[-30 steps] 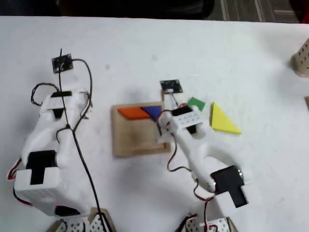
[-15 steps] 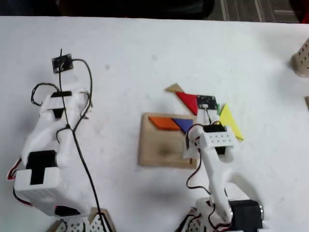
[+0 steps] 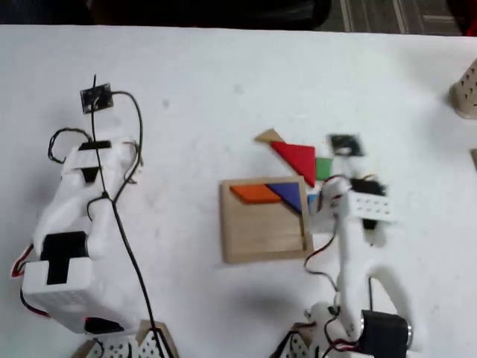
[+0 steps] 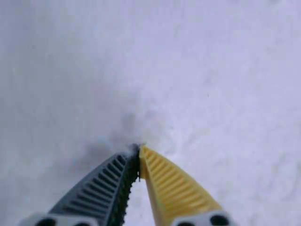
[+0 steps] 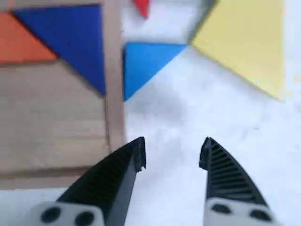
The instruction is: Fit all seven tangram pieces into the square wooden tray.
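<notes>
The square wooden tray [image 3: 257, 233] holds an orange piece [image 3: 253, 192] and a dark blue triangle [image 3: 289, 195] along its far edge. A red triangle [image 3: 297, 158], a green piece [image 3: 323, 168] and a small tan triangle [image 3: 270, 136] lie on the table beyond it. My right gripper [image 5: 172, 153] is open and empty over bare table, just outside the tray rim [image 5: 114, 94]. Ahead of it lie a light blue triangle [image 5: 143, 61] and a yellow triangle [image 5: 249, 42]. My left gripper [image 4: 139, 151] is shut on nothing, down at the white table.
The left arm [image 3: 82, 194] stands folded far left of the tray with a black cable looping over it. The right arm [image 3: 358, 216] rises beside the tray's right edge. A pale perforated object [image 3: 466, 93] sits at the right table edge.
The tray with its two pieces has shifted right. The right arm swung right past the tray's edge, uncovering the red and tan triangles and covering the yellow one. The left arm stayed still.
</notes>
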Tool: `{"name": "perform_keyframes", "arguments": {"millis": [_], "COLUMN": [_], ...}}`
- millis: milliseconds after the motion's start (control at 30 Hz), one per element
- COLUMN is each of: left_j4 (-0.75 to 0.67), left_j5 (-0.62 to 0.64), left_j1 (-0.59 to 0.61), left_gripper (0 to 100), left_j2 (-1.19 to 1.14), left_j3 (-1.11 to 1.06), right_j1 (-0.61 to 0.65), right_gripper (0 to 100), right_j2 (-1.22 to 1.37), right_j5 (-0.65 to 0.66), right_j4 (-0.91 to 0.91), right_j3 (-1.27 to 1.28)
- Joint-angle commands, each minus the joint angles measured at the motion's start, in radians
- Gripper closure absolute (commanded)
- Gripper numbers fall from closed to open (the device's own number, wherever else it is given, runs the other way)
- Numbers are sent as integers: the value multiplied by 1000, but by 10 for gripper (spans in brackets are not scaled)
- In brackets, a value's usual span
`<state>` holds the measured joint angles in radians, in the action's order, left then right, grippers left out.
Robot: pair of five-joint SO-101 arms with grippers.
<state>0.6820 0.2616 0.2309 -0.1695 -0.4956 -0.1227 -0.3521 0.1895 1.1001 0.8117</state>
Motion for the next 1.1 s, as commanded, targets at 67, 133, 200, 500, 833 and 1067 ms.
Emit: {"name": "perform_keyframes", "arguments": {"millis": [67,133,200,500,833,1067], "left_j4": [5,5,5,5,5,5], "left_j5": [-9,-9,-9,-9,-9,-9], "left_j1": [8,8,8,7,-5,-15], "left_gripper": [974,974,974,974,974,974], "left_j2": [4,4,4,4,4,4], "left_j3": [57,57,57,54,52,51], "right_j1": [-110,-111,-113,-117,-180,-183], "right_gripper": [812,812,812,811,813,811], "right_j2": [-28,-28,-27,182,455,466], "right_j5": [15,15,15,15,221,219], "right_j4": [-22,-45,-73,-107,13,13], "right_j3": [-112,-110,-110,-244,-542,-539]}}
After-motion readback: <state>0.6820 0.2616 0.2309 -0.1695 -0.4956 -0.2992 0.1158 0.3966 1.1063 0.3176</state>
